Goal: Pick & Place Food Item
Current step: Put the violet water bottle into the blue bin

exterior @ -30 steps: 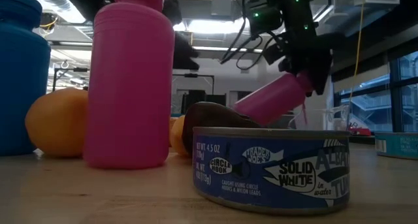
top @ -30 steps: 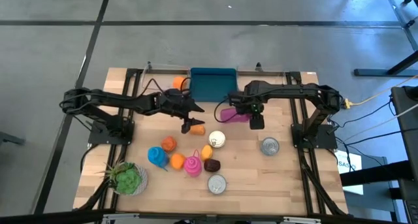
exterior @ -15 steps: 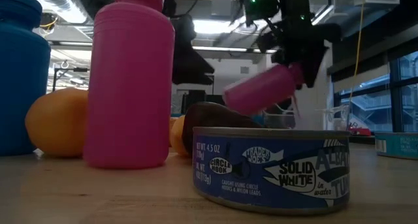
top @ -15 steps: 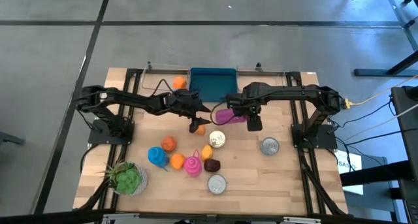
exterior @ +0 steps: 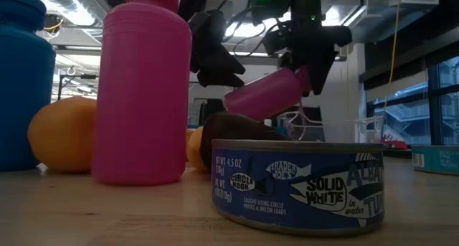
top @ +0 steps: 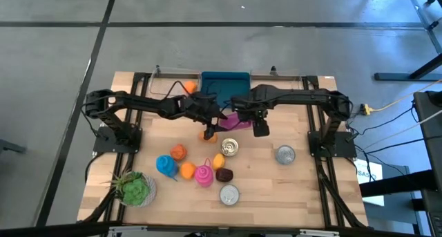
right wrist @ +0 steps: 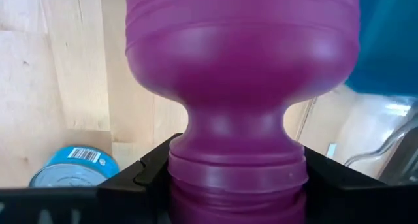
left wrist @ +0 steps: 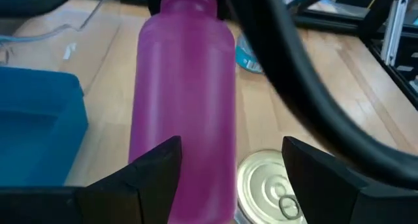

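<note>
A magenta plastic bottle [top: 231, 119] hangs in the air over the table's middle, just in front of the teal bin [top: 224, 89]. My right gripper [top: 244, 117] is shut on its neck end. In the low view the bottle [exterior: 267, 97] slants, its base lower than its neck. My left gripper [top: 215, 119] is open at the bottle's base end. In the left wrist view the bottle [left wrist: 183, 87] runs down between the spread fingers, close to one of them. My right gripper [right wrist: 235, 178] pinches the bottle's narrow neck [right wrist: 235, 149] between its two fingers, which lie across the neck. It comes from above, pointing down. The bottle is lifted clear and tilted, base toward the table's left. My left gripper [left wrist: 232, 145]: I cannot tell whether a finger touches the bottle.
Below the grippers lie a gold-lidded can [top: 229, 147] and an orange piece [top: 207, 134]. Nearer are a blue bottle [top: 166, 166], a pink bottle [top: 204, 175], small oranges, a dark item [top: 224, 174], two more cans [top: 285, 154] [top: 229, 193] and a green plant [top: 135, 188].
My right gripper has carried the bottle toward the table's left and lifted it somewhat; the bottle has tipped slightly nearer level. My left gripper has moved toward the right, up to the bottle's base end.
</note>
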